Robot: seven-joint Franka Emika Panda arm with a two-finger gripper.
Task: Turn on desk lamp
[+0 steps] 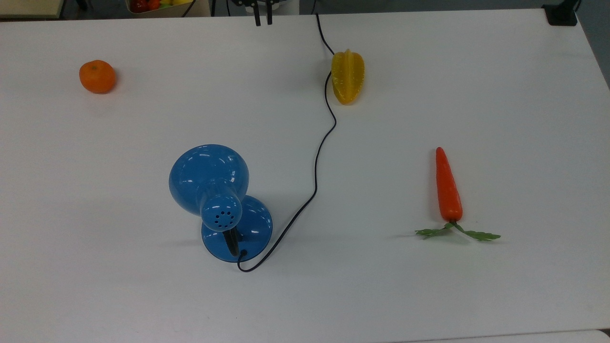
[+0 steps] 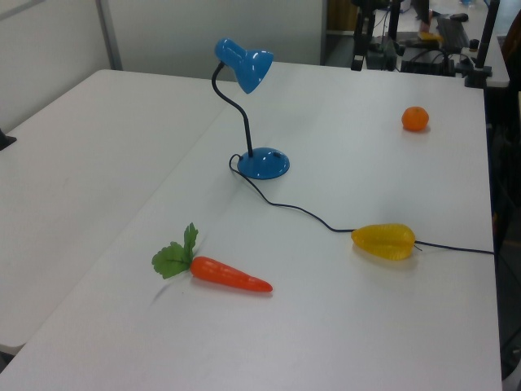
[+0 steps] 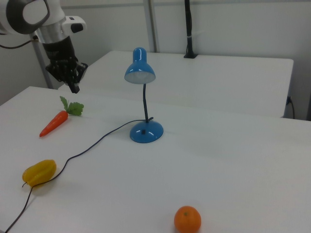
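Note:
The blue desk lamp (image 1: 208, 178) stands on the white table (image 1: 429, 295) toward the top view's lower left. Its dome shade hangs over its round base (image 1: 255, 228). Its thin black cord (image 1: 316, 162) runs up past the yellow fruit and off the far edge. The right view has the lamp (image 3: 140, 70) on its curved black neck, with no glow in the shade. The left view has the lamp (image 2: 244, 65) at the table's far side. My gripper (image 3: 74, 85) hangs high at the right view's upper left, well away from the lamp. Its fingers (image 1: 258, 19) are drawn close together on nothing.
An orange (image 1: 97, 76) lies at the top view's upper left. A yellow star fruit (image 1: 348, 76) lies beside the cord. A carrot (image 1: 448, 188) with green leaves lies at the top view's right. A second white table (image 3: 218, 77) stands behind the lamp in the right view.

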